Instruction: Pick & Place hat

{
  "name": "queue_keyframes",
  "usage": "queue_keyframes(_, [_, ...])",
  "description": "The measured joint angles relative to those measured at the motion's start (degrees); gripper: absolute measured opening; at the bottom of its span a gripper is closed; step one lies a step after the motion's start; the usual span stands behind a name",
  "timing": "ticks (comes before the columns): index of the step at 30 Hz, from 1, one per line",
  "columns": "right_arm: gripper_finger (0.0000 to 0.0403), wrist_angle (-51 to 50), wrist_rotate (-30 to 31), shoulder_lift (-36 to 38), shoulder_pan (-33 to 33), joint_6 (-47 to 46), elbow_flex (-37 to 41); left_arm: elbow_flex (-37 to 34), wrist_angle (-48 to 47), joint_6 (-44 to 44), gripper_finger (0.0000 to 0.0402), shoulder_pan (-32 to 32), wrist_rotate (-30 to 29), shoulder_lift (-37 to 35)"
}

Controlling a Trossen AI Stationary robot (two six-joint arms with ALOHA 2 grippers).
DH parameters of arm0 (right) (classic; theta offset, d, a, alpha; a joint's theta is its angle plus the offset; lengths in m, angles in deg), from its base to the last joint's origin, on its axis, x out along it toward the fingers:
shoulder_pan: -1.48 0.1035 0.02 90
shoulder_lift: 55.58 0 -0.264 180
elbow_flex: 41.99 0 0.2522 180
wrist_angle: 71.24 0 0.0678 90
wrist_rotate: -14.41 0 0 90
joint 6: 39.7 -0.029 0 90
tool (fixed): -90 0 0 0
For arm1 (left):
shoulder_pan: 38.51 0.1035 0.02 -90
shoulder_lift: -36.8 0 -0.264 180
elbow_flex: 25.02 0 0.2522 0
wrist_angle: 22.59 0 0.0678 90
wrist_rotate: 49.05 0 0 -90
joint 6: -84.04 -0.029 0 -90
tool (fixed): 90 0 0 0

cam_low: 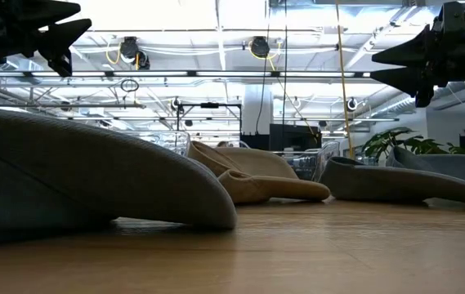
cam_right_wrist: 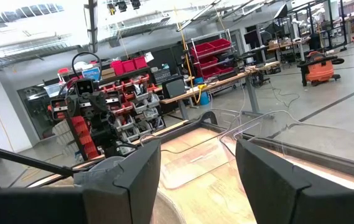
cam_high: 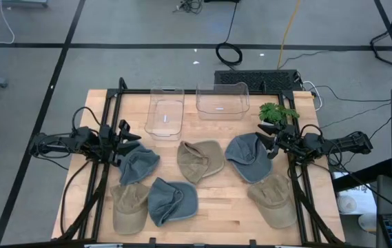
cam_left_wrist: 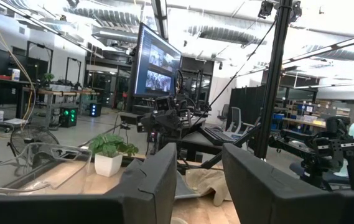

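Hats on the wooden table number six: three grey-blue and three tan. Places below are given relative to the middle tan hat, which lies near the table's centre in the high view.

- Grey-blue hat: to the left of the middle tan hat, at the left arm's side.
- Grey-blue hat: toward the front edge from the middle tan hat, slightly left.
- Grey-blue hat: just to the right of the middle tan hat.
- Tan hat: front left of the middle tan hat, beside the front grey-blue hat.
- Tan hat: front right of the middle tan hat.

Clear plastic bins number two. One bin stands behind the middle tan hat, slightly left; the other bin stands behind it, slightly right. One potted plant stands to the rear right.

The left gripper hangs above the table just over the left grey-blue hat, fingers apart, holding nothing. The right gripper hangs over the right grey-blue hat, fingers apart, holding nothing. In the low view both grippers are clear of the hats.
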Motion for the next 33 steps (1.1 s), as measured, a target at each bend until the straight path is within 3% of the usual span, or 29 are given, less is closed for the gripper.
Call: queue_keyframes(33, [0.0196, 0.0, 0.0, 0.0, 0.0, 0.0, 0.0, 0.0, 0.0, 0.0, 0.0139, 0.0, 0.0, 0.0])
